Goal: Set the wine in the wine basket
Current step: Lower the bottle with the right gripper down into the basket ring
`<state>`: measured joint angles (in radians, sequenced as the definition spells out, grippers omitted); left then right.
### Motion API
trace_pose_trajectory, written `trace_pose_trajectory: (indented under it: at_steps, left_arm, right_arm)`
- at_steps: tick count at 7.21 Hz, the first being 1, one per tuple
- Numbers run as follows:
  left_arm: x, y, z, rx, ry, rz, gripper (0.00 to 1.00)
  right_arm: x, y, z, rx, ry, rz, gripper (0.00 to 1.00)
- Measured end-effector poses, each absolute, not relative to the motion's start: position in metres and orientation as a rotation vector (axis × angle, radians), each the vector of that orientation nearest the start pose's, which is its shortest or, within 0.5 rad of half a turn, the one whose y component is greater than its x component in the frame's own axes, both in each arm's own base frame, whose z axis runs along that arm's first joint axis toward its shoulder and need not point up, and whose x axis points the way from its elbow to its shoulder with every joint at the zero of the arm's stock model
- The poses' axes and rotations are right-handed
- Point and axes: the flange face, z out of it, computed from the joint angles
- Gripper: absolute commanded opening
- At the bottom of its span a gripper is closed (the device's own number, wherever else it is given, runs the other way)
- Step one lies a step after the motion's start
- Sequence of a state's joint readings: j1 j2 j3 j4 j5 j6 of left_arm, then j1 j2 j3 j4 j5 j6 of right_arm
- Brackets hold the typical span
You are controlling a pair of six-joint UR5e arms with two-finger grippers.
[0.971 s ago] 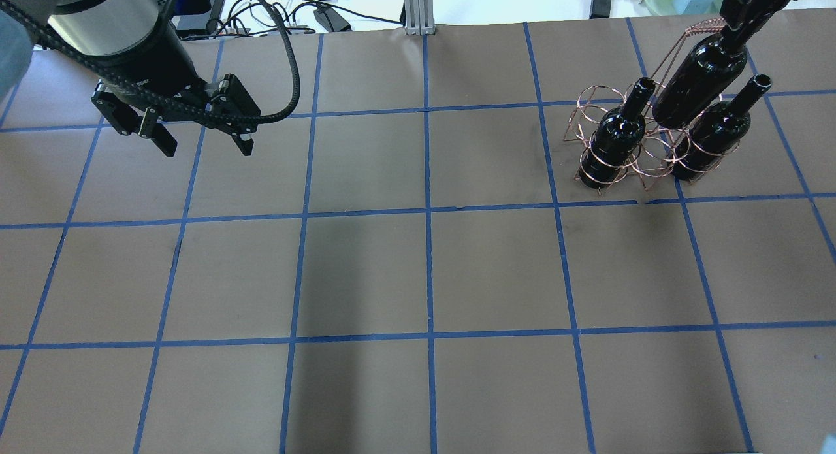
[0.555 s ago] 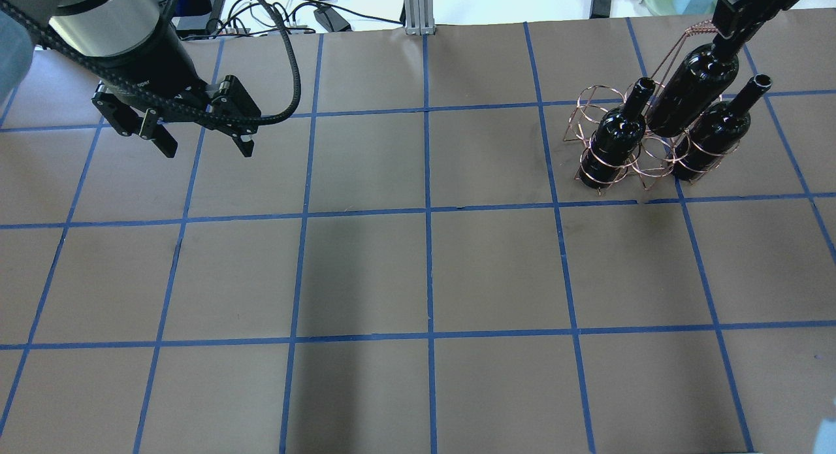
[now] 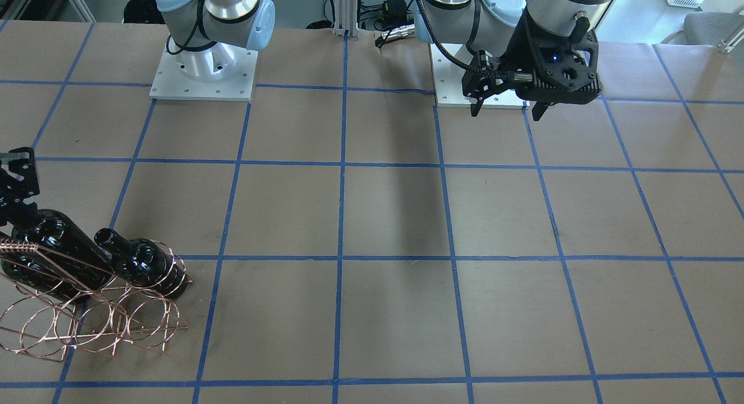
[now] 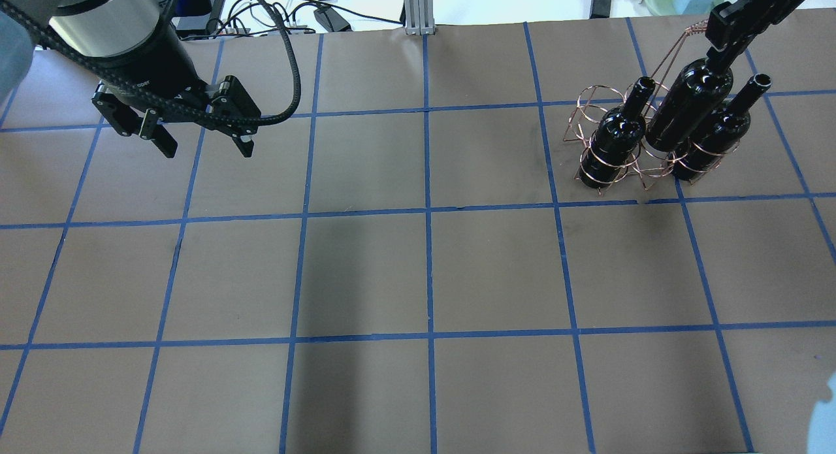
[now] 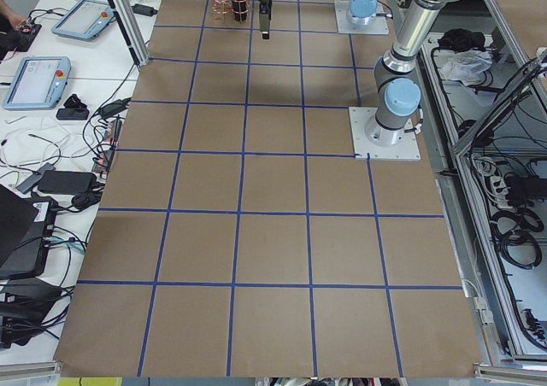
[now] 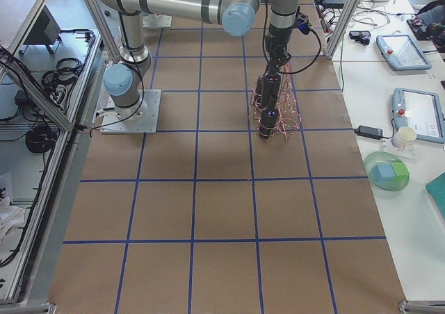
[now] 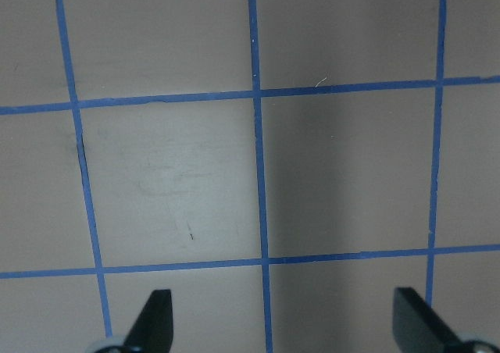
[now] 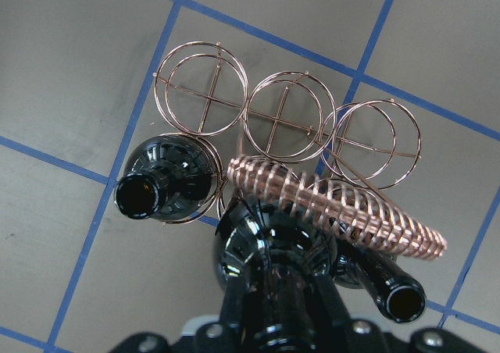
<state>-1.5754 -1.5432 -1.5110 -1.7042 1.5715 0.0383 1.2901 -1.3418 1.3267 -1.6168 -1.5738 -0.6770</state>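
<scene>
The wine basket [image 4: 591, 104] is a copper wire rack at the far right of the table, at the near left in the front view [image 3: 93, 325]. My right gripper [image 4: 720, 44] is shut on the neck of a near-black wine bottle [image 4: 686, 108], which is held upright with its base in the middle loop between two other bottles [image 4: 614, 137] [image 4: 715, 137]. In the right wrist view the held bottle [image 8: 273, 251] is under the coiled handle [image 8: 351, 208]. My left gripper [image 4: 208, 147] is open and empty above the far left of the table.
Three loops [image 8: 285, 119] of the basket's other row stand empty. The brown table [image 4: 424, 271] carries a blue tape grid. Cables and a metal post [image 4: 415, 10] lie beyond the far edge. The left wrist view shows only tabletop between the fingertips [image 7: 156, 318].
My right gripper has moved down with the bottle, and the bottle's base has sunk deeper between the two standing bottles. The left arm has hardly moved.
</scene>
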Motion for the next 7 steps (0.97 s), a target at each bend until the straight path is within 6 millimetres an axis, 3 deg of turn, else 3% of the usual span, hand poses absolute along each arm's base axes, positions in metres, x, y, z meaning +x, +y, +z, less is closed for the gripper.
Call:
trace_pose_trajectory:
  at_steps: [7]
  left_arm:
    - [-0.136,-0.473,0.517,0.068,3.140,0.074,1.00]
  right_arm:
    - [-0.040,-0.621,0.468,-0.652,3.084,-0.058,0.00]
